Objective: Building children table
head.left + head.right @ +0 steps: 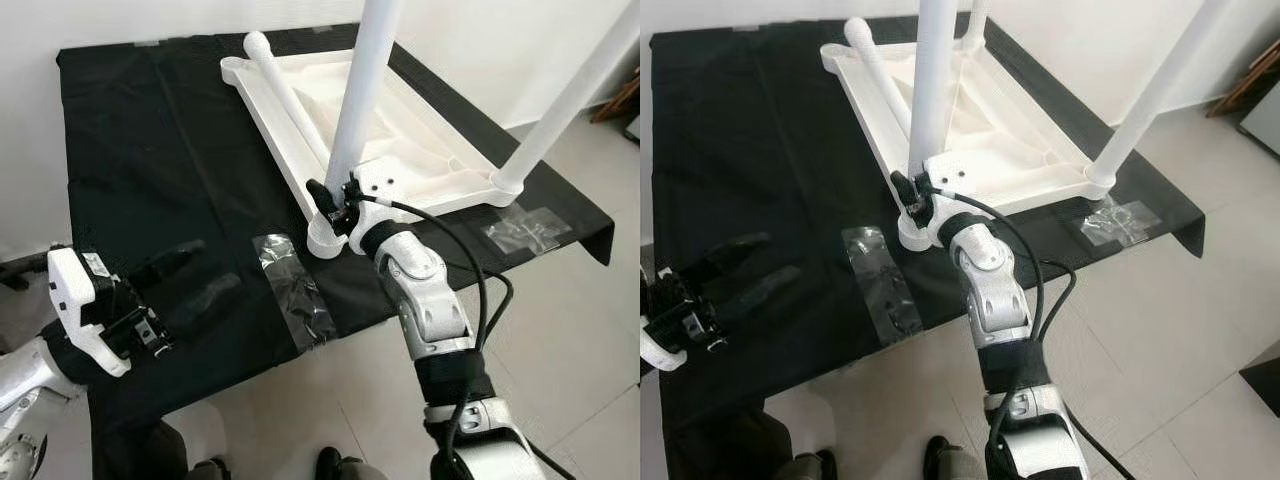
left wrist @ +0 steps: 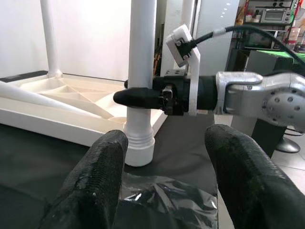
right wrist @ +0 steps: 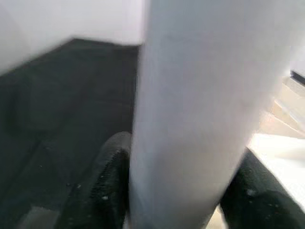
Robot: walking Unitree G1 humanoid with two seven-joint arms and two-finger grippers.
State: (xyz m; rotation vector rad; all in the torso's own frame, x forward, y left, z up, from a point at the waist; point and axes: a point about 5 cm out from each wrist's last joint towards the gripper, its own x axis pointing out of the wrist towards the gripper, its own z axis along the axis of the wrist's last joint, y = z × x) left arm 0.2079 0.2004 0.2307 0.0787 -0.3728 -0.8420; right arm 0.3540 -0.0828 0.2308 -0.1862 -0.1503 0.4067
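Note:
A white children's table top (image 1: 420, 140) lies upside down on a table draped in black cloth (image 1: 150, 150). One white leg (image 1: 362, 90) stands upright in the near corner socket, and my right gripper (image 1: 337, 205) is shut on it just above the base. The right wrist view has that leg (image 3: 200, 105) between both black fingers (image 3: 107, 181). A second leg (image 1: 570, 95) stands at the right corner. Another leg (image 1: 285, 95) lies loose along the top's left rim. My left gripper (image 1: 213, 265) hovers open over the cloth's near-left part, pointing toward the held leg (image 2: 142, 71).
A crumpled strip of clear tape lies on the cloth between the two grippers, and a second one (image 1: 525, 228) sits near the right corner. Pale tiled floor (image 1: 560, 330) runs along the table's near and right edges. A white wall stands behind.

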